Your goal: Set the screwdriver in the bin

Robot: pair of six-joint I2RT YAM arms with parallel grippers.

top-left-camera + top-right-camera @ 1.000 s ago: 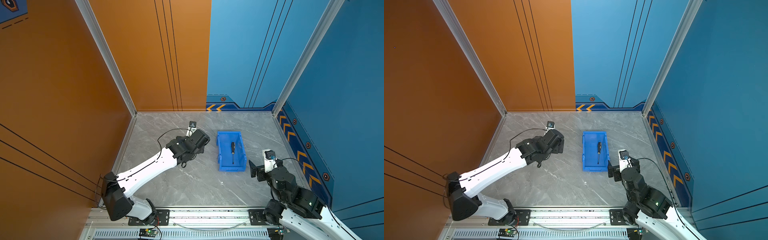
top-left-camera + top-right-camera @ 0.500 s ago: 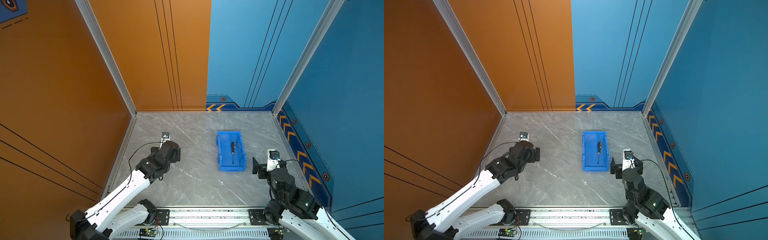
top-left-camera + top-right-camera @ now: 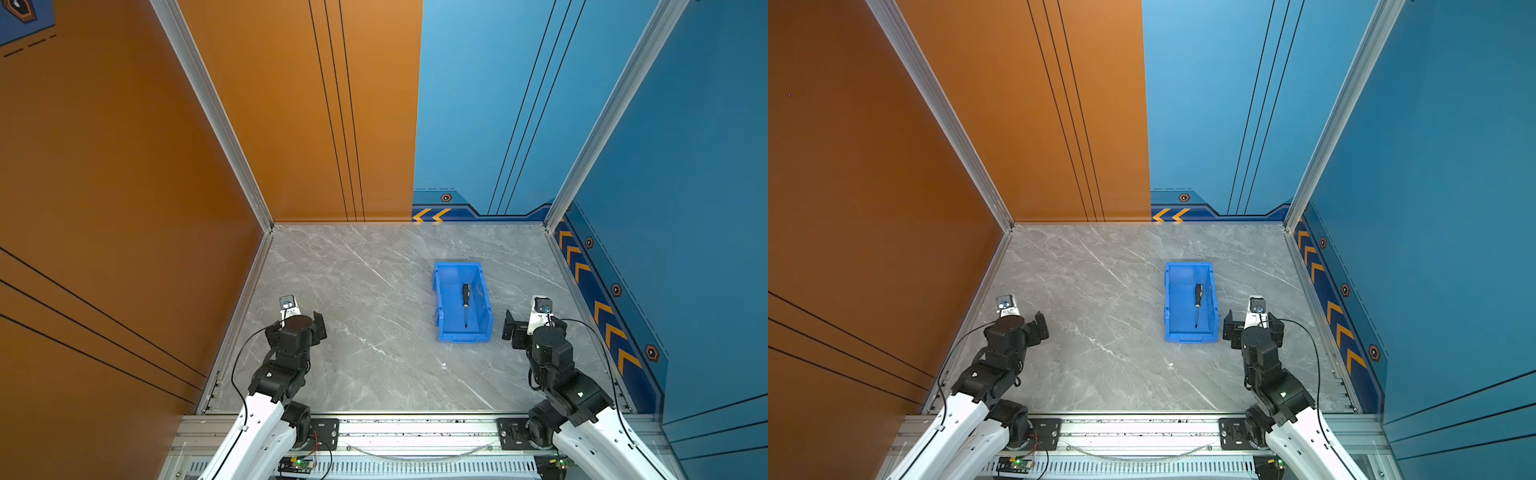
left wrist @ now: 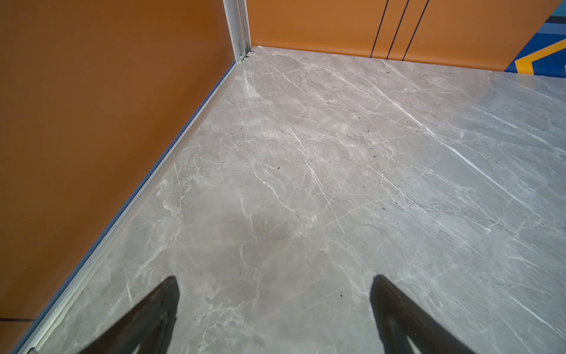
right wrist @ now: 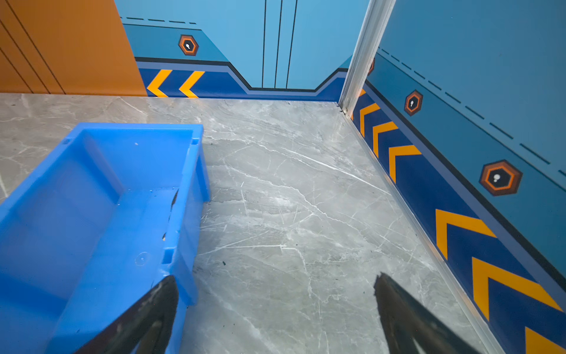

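The left gripper (image 4: 274,279) has its jaws spread wide with nothing between them; only bare grey marble worktop (image 4: 306,184) shows in the gap. In both top views it (image 3: 296,323) hangs at the near left of the worktop, close to the aluminium edge strip (image 4: 171,153) at the foot of the orange side wall (image 4: 92,122). On that side the room is tight. Toward the middle and the far corner the surface lies open.

The right gripper (image 5: 275,277) is also fully parted and grips nothing. In both top views it (image 3: 1252,324) sits at the near right, just beside the near right corner of the bin (image 3: 1168,299), with a thin strip of worktop between them. In the right wrist view one finger (image 5: 159,303) overlaps the bin's (image 5: 188,171) outer side wall. A clear lane of marble runs between that wall and the blue chevron-striped side wall (image 5: 459,199).

The bin (image 3: 436,299) stands right of centre, its long axis running from near to far and its low front wall toward the robot. It is well apart from every wall. The screwdriver (image 3: 465,301) lies flat on the bin floor along its length, black handle toward the far wall and shaft tip toward the low front. It (image 3: 1197,301) is touched by neither gripper.

A broad empty stretch of worktop (image 3: 374,311) separates the left gripper from the bin.
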